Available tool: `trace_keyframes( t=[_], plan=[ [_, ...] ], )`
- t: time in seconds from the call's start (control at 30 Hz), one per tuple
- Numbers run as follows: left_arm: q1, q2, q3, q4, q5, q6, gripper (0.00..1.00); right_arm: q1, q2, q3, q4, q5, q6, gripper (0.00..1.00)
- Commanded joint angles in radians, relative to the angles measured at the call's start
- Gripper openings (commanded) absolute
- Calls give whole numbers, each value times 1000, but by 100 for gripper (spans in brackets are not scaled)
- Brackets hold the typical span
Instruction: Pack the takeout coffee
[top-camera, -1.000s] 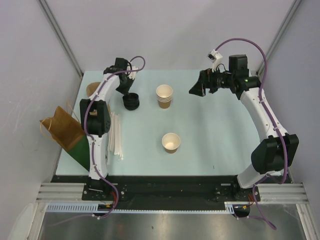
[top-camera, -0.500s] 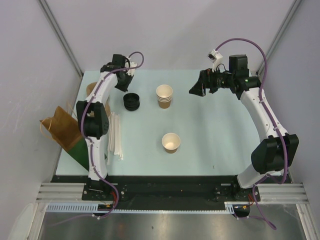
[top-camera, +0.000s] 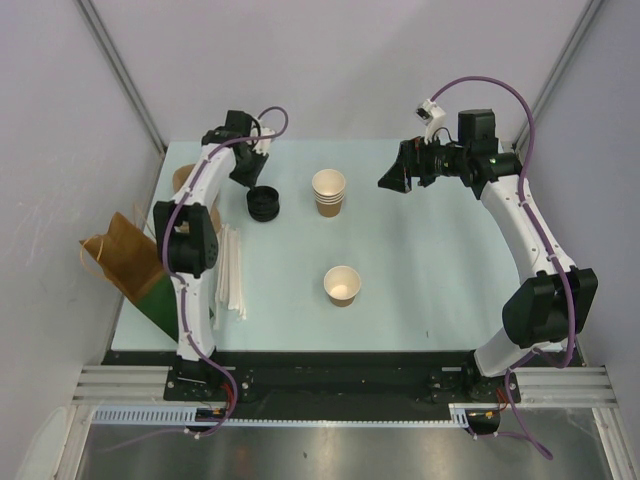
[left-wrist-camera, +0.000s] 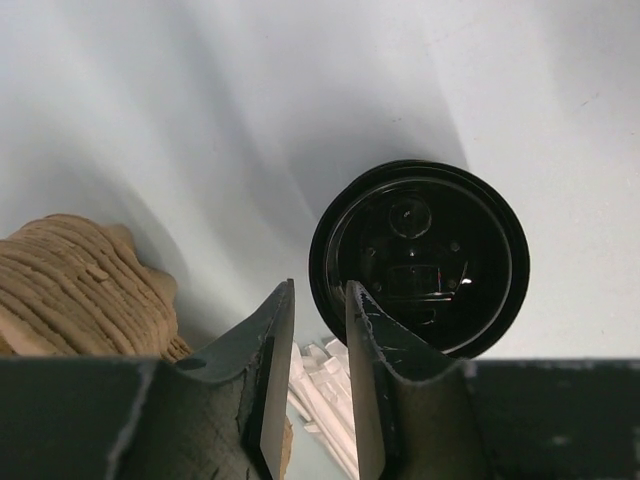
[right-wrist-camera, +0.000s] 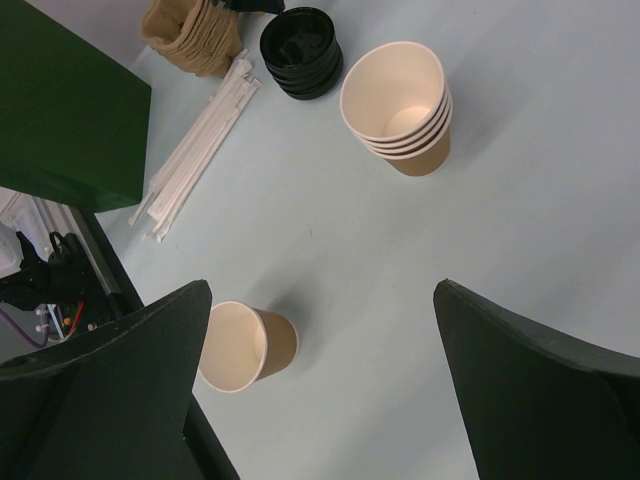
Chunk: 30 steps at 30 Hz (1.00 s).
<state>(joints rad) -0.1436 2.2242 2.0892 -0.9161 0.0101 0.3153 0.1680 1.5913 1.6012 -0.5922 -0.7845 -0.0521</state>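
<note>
A single small tan paper cup (top-camera: 342, 285), cream inside, stands open with no lid on it near the table's middle; it also shows in the right wrist view (right-wrist-camera: 245, 345). No lidded cup shows. A stack of black lids (top-camera: 264, 203) sits far left, also in the left wrist view (left-wrist-camera: 420, 260). My left gripper (top-camera: 243, 168) hangs just behind and left of the lids, its jaws (left-wrist-camera: 318, 290) a narrow gap apart and empty. My right gripper (top-camera: 392, 178) is wide open and empty, high above the far right (right-wrist-camera: 322, 290).
Nested tan cups (top-camera: 328, 192) stand right of the lids. White wrapped straws (top-camera: 232, 270) lie along the left arm. Tan cup sleeves (top-camera: 183, 178) sit at the far left corner. A green and brown paper bag (top-camera: 130, 265) lies at the table's left edge.
My left gripper has lifted off the lid stack and still hangs close by it, empty. The lids, the cups and the right arm have not moved.
</note>
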Motion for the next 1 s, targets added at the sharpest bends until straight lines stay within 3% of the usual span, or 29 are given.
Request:
trace_keyframes(
  t=[0.0, 0.33, 0.5, 0.63, 0.97],
  plan=[
    [1, 26, 15, -3, -9, 8, 32, -4, -5, 39, 34, -19, 6, 100],
    [-1, 43, 12, 6, -9, 8, 29, -4, 6, 43, 35, -22, 8, 100],
    [-1, 41, 15, 8, -9, 4, 10, -4, 2, 42, 35, -19, 8, 100],
    [-1, 34, 14, 3, -9, 5, 0, -4, 1, 42, 35, -16, 8, 100],
    [-1, -23, 43, -7, 5, -7, 0, -5, -2, 43, 37, -22, 11, 100]
  ],
)
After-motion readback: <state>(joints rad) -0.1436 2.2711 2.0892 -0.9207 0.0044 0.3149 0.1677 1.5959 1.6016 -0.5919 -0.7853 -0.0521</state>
